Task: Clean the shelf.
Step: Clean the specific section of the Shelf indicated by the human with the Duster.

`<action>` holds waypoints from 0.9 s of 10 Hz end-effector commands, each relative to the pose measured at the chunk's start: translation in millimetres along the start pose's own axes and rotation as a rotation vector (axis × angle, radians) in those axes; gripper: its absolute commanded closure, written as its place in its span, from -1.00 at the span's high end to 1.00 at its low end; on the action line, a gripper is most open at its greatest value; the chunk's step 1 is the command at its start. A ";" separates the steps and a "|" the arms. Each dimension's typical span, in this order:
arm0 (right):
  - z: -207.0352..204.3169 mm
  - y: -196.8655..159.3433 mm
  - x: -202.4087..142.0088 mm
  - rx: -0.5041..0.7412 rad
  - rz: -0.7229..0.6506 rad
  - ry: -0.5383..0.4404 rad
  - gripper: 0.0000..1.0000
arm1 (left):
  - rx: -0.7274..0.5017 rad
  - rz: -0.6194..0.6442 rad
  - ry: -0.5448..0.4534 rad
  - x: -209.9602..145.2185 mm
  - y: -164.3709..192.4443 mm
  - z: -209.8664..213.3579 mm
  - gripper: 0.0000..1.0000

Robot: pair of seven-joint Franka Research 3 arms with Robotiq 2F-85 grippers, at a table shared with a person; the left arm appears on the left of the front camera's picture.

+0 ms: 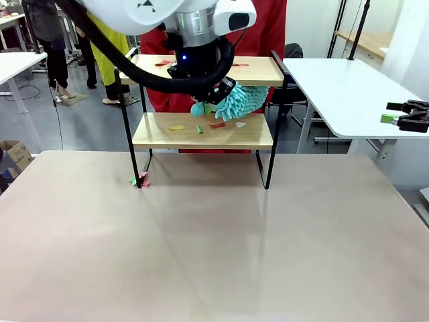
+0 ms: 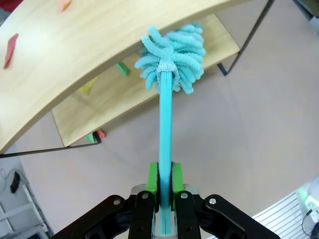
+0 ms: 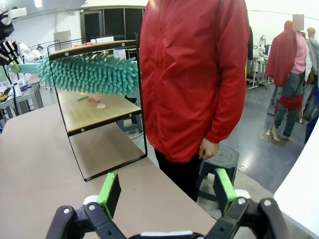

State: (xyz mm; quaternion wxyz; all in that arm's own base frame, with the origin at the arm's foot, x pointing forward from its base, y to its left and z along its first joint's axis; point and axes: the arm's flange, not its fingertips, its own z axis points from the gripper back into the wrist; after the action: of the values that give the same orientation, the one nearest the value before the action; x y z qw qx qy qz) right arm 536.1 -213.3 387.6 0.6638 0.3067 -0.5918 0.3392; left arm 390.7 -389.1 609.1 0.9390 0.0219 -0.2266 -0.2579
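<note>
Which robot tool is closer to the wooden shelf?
Left. The left tool, shut on the duster, hangs just in front of the shelf, the duster's head between its boards. The right tool stands open, well off to the shelf's side.

No readable text, number, brand or sign is showing anywhere, neither on the shelf point(image 1: 255, 137) nor on the counter point(image 1: 214, 241). A small black mark on the white arm housing point(image 1: 144, 5) is being cut off by the top edge and cannot be read.
</note>
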 end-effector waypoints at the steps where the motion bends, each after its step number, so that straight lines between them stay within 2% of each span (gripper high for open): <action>1: -2.6 1.0 7.8 -0.015 -0.012 0.011 1.00 | 0.041 0.024 0.012 21.3 -13.2 -0.8 -0.74; 5: -2.6 1.0 7.8 -0.015 -0.012 0.011 1.00 | 0.104 0.109 0.067 52.8 -23.9 -32.2 -0.74; 9: -2.6 1.0 7.8 -0.015 -0.012 0.011 1.00 | 0.053 0.149 0.082 71.5 -34.9 -50.7 -0.74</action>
State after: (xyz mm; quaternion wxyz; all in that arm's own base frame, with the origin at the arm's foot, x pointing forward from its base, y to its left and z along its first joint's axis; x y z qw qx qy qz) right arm 536.1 -213.3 387.6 0.6638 0.3067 -0.5918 0.3392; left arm 447.3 -454.6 577.2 0.9607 0.0441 -0.1914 -0.1960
